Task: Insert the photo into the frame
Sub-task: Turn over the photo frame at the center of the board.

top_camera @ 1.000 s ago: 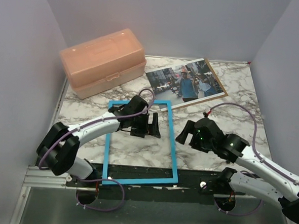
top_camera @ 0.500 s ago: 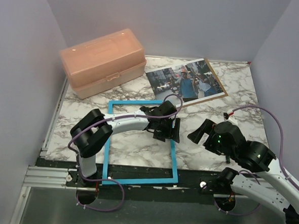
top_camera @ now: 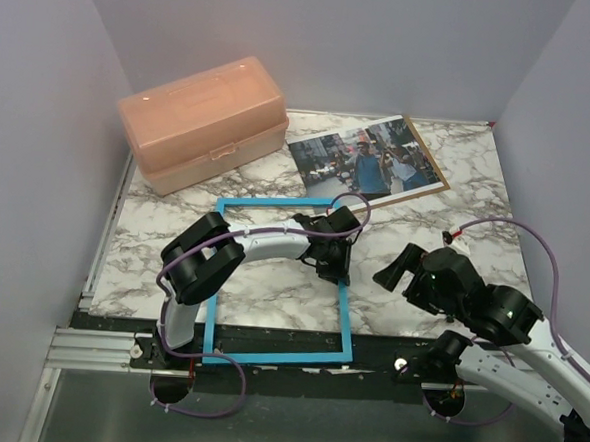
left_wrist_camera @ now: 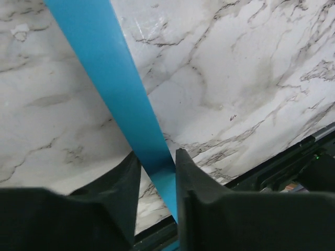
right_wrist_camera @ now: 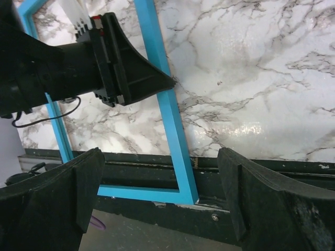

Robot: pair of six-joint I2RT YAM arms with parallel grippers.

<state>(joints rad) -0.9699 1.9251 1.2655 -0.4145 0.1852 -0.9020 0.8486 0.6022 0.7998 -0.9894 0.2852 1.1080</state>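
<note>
On the marble tabletop [top_camera: 456, 206], the left fingers [left_wrist_camera: 204, 209] pinch one long rail of the blue frame [left_wrist_camera: 120, 94]. It looks thin, light and stiff, so a rail is a good spot to hold. The photo [top_camera: 364, 160] lies far past them. The right fingers [right_wrist_camera: 251, 193] are spread wide, empty. No writing shows.

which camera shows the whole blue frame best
Top external: all four rails of the frame show. Left wrist shows one rail inside the left gripper; right wrist shows most of it, partly hidden by that gripper.
</note>
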